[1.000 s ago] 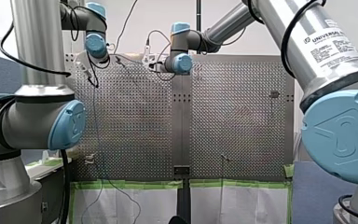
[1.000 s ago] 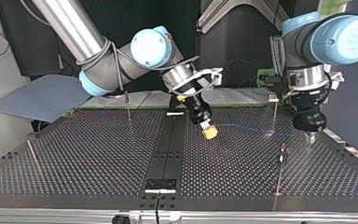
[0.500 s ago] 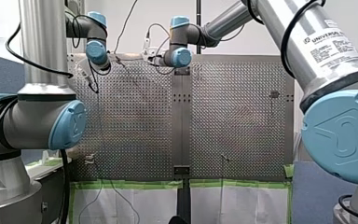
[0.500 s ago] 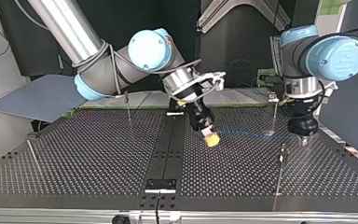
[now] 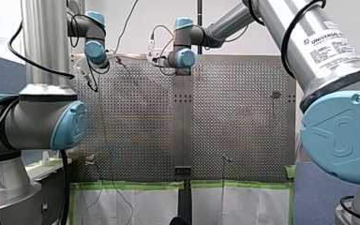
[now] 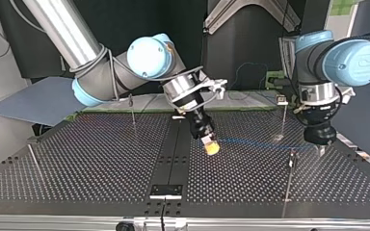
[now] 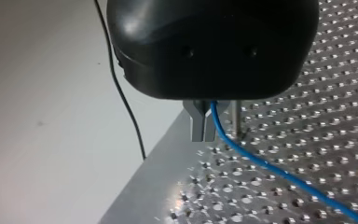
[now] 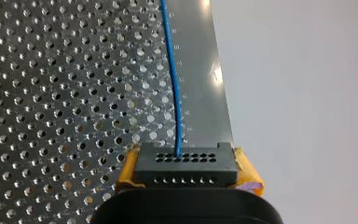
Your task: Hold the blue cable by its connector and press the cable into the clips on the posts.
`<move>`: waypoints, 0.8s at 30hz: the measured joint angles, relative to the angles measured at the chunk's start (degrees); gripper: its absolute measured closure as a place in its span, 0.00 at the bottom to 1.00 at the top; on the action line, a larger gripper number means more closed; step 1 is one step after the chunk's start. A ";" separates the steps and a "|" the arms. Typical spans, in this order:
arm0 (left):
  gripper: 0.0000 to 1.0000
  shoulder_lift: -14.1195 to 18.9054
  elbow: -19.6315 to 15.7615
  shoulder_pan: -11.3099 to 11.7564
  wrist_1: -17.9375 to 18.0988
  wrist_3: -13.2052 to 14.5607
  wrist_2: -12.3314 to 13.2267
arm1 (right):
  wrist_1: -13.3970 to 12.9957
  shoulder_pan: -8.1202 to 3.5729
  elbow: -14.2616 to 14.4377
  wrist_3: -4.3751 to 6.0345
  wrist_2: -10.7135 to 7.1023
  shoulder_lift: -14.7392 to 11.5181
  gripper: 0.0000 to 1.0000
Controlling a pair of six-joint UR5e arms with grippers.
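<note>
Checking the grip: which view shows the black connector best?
Right wrist view: the connector sits close between my right tool's yellow pads, blue cable leaving it. Top view shows only the pads, left wrist only cable, front nothing clear.

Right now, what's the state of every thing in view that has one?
right gripper: shut on connector
left gripper: shut on cable
connector: clamped between yellow pads
cable: strung between grippers, not clipped
posts: upright, clips look empty
</note>
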 joint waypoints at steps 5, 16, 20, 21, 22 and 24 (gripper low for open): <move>1.00 -1.20 0.67 0.45 0.02 -0.18 0.74 | 0.05 -0.34 0.00 -0.02 0.00 0.05 1.00; 1.00 -2.97 0.76 1.86 0.97 -0.28 2.59 | 0.08 -0.57 0.00 -0.08 0.00 0.07 1.00; 1.00 -2.98 0.89 2.33 1.90 -0.79 3.53 | 0.08 -0.58 0.00 -0.10 -0.01 0.07 1.00; 1.00 -2.98 0.98 2.37 2.13 -0.96 3.70 | 0.08 -0.59 0.00 -0.10 -0.02 0.07 1.00; 1.00 -2.99 1.08 2.40 2.33 -1.13 3.84 | 0.08 -0.61 0.00 -0.11 -0.01 0.07 1.00; 1.00 -2.99 1.41 2.47 2.63 -1.39 4.04 | 0.08 -0.61 0.00 -0.15 -0.02 0.07 1.00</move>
